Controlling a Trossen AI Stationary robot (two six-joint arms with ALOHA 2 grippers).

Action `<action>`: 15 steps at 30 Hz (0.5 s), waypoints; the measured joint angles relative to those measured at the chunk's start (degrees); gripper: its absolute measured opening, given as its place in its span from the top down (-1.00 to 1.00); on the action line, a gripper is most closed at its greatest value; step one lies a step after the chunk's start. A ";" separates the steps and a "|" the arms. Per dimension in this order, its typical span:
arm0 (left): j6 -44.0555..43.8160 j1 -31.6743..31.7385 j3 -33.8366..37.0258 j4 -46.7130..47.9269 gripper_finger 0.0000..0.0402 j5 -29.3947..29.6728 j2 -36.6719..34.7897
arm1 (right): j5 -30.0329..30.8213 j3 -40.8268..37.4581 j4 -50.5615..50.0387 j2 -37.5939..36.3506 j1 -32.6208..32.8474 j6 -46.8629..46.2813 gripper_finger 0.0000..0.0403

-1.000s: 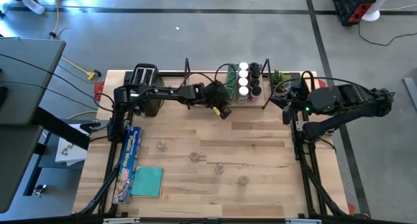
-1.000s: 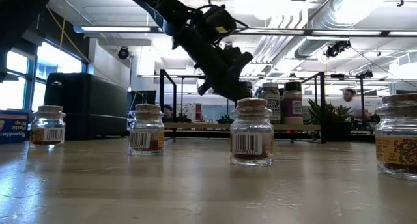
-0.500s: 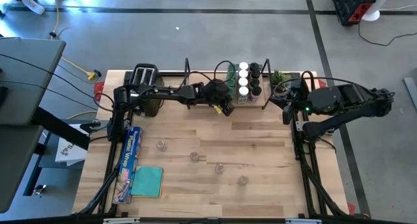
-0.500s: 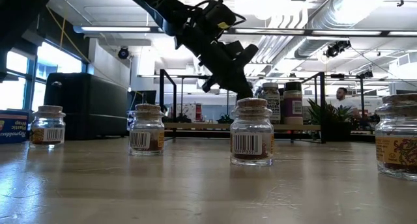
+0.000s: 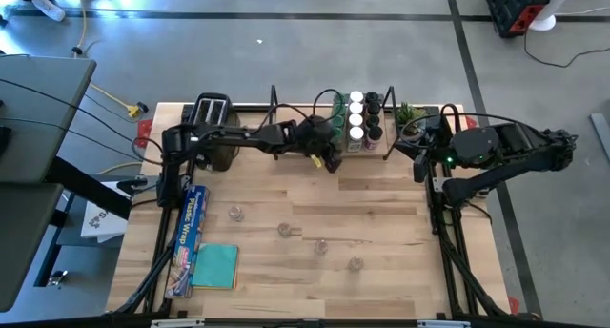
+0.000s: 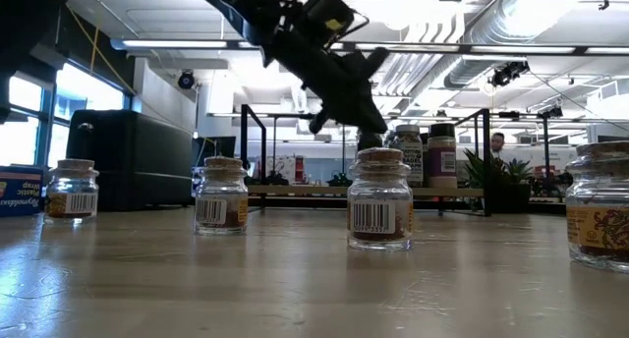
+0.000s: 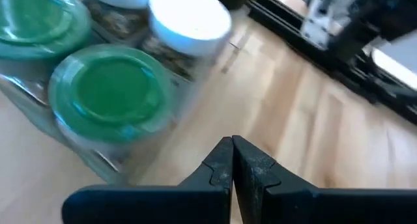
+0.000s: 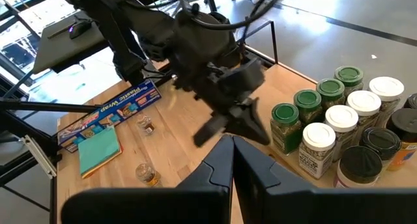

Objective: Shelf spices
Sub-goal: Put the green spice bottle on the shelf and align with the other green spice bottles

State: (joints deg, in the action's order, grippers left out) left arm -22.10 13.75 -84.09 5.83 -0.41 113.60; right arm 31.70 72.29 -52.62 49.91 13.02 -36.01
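Note:
Several spices (image 5: 357, 118) with green, white and dark lids stand packed on the right part of the shelf (image 6: 295, 191) at the table's far edge. A few glass spices with cork tops (image 5: 283, 230) stand loose mid-table, large in the low view (image 6: 380, 198). My left gripper (image 5: 330, 160) is shut and empty. It hovers just off the shelf's near side, beside the nearest green-lidded jar (image 7: 107, 94). My right gripper (image 8: 232, 146) is shut, holds nothing, and is raised at the table's right side.
A black-and-silver toaster (image 5: 212, 113) stands at the far left and a small potted plant (image 5: 412, 112) right of the shelf. A blue plastic wrap box (image 5: 188, 233) and a teal cloth (image 5: 215, 266) lie near the left edge. A person shows in the room behind.
My left gripper has risen a little and edged toward the shelf, rolling slightly at the wrist, and has stayed shut. The jars have not moved.

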 joint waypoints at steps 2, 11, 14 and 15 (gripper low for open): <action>0.95 -0.51 -0.05 3.14 1.00 -0.37 -1.28 | 0.00 0.00 -0.02 0.00 -0.02 0.00 0.98; -4.64 0.85 -0.04 20.11 1.00 7.69 -2.87 | 0.00 0.00 -0.74 0.00 -0.01 0.00 0.98; -9.87 2.27 0.04 22.09 1.00 11.82 -2.80 | 0.00 0.00 -0.85 0.00 -0.02 -0.02 0.98; -11.16 2.78 0.35 21.62 1.00 13.01 -2.77 | 0.01 0.00 -0.83 0.00 0.00 -0.01 0.98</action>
State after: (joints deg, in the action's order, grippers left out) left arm -33.27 16.53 -83.74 27.45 12.59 110.83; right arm 31.71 72.29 -53.45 49.91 13.02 -36.02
